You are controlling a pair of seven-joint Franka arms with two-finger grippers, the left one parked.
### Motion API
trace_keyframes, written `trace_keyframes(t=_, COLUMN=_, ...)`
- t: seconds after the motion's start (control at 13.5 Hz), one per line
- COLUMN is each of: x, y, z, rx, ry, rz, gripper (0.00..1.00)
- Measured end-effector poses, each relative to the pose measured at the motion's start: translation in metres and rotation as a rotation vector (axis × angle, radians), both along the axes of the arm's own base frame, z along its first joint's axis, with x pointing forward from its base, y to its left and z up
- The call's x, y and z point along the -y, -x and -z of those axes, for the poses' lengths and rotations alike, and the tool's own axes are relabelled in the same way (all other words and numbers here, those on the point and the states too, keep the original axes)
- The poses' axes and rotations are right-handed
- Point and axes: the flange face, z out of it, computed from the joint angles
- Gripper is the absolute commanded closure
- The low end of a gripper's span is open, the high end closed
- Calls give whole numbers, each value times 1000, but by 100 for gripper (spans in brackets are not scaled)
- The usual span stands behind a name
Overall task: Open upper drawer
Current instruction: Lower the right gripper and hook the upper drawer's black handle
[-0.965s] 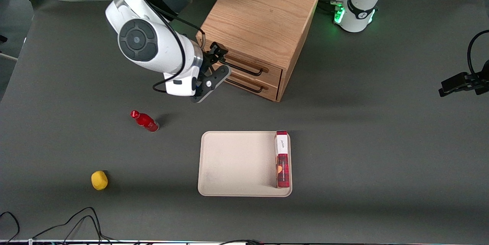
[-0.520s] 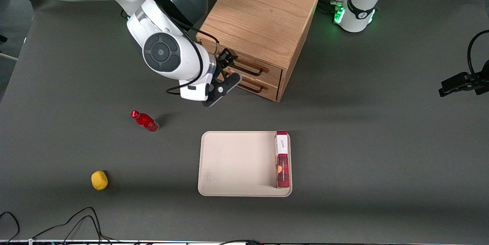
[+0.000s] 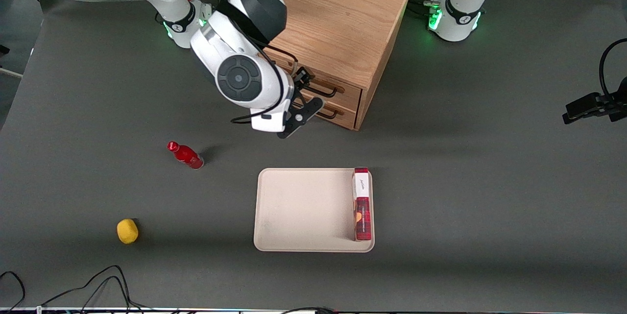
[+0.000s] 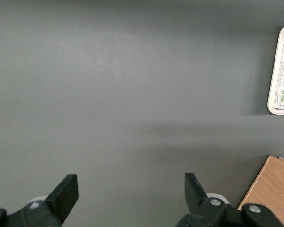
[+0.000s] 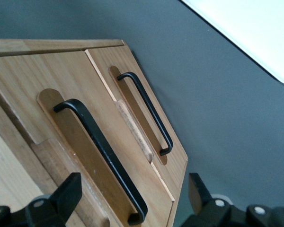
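Observation:
The oak cube cabinet stands at the back of the table. Its upper drawer carries a black wire bar handle, and its front sits level with the lower drawer. My right gripper is open right in front of the drawer fronts, its body covering much of them. In the right wrist view the upper drawer's handle runs into the gap of the gripper, with one end between the two fingertips, which stand wide apart and touch nothing. The lower handle lies beside it.
A beige tray holding a red box lies nearer the front camera than the cabinet. A red bottle and a yellow lump lie toward the working arm's end. Cables trail along the front edge.
The right arm has swung along the cabinet's front toward the parked arm's end. The gripper now stands over the drawer handles, still open.

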Motion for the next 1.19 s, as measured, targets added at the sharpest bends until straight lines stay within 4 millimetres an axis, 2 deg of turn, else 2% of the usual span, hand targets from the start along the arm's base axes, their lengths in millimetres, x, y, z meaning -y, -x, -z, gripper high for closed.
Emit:
trace_keyframes(t=0.45, x=0, y=1, z=15, rx=-11, ry=-11, rz=-82, gripper=0)
trace_keyframes(t=0.82, x=-7, y=16, z=28, rx=-43, ry=13, rz=-160, gripper=0)
trace_keyframes(t=1.19, x=-5, y=18, z=40, rx=-63, ry=28, rz=-169, gripper=0)
